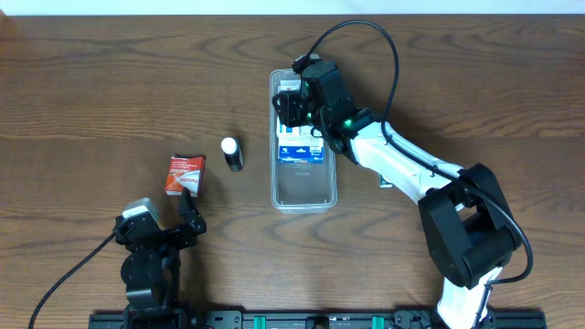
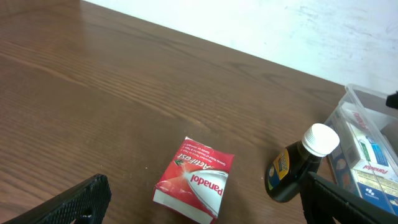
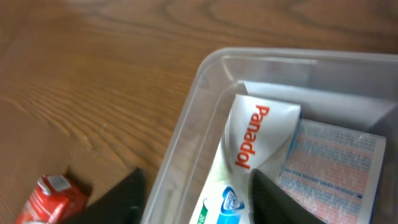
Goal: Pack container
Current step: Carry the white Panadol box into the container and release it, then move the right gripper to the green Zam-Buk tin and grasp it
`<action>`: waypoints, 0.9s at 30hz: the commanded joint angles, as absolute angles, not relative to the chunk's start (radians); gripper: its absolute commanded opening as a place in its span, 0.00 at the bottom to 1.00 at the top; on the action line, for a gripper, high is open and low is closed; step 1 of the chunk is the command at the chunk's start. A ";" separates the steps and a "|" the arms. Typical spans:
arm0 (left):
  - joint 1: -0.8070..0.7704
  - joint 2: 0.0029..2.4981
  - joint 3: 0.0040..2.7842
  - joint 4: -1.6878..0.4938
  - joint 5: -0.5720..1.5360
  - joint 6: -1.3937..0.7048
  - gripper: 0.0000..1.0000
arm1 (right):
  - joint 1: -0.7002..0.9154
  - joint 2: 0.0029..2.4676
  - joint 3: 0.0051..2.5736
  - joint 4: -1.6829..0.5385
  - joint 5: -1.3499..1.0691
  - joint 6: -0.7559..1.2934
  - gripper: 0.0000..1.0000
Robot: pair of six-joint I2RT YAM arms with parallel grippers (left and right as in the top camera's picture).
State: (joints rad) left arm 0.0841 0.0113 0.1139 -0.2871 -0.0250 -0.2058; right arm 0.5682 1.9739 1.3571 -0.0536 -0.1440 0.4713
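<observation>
— Wooden table (image 1: 91, 91), brown, grain running across. Largest item on it?

— Container (image 1: 303, 187): clear tub at table centre, long axis 12 to 6 o'clock. Contents: small boxes crowded into the 12 o'clock half. A blue-and-white box (image 1: 302, 151) shows in the overhead view, and a white Panadol box (image 3: 255, 140), uppermost, sits against the end wall. Count uncertain. The 6 o'clock half is bare.

— Grippers?

— Right gripper (image 1: 291, 108): over the tub's 12 o'clock end, jaws spread, one finger outside the wall, nothing pinched. Left gripper (image 1: 190, 212): at the table's 7 o'clock, jaws likewise wide and empty.

— Unpacked stock?

— Red box (image 1: 185, 174): flat on the wood at the tub's 9 o'clock, just 12 o'clock of the left gripper. Bottle (image 1: 232, 153): dark, white cap, upright, between red box and tub, touching neither. Small green box: on the tub's 3 o'clock side.

— Step in hand?

— Judged about midway: some boxes in, three items out. The next move calls for the right gripper to go to the small green box, lift it, and carry it toward 9 o'clock into the bare half. The bottle is upright and may tip.
</observation>
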 commanded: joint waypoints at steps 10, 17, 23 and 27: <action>0.086 0.010 0.091 -0.296 -0.014 -0.204 0.98 | 0.505 1.808 1.361 -0.231 -0.285 0.353 0.33; 0.086 0.010 0.091 -0.296 -0.014 -0.204 0.98 | 0.350 1.542 1.361 -0.636 -0.131 0.290 0.69; 0.086 0.010 0.091 -0.296 -0.014 -0.204 0.98 | 0.220 1.551 1.334 -0.899 -0.060 0.290 0.96; 0.086 0.010 0.091 -0.296 -0.014 -0.204 0.98 | 0.210 1.623 1.281 -0.929 -0.059 0.255 0.99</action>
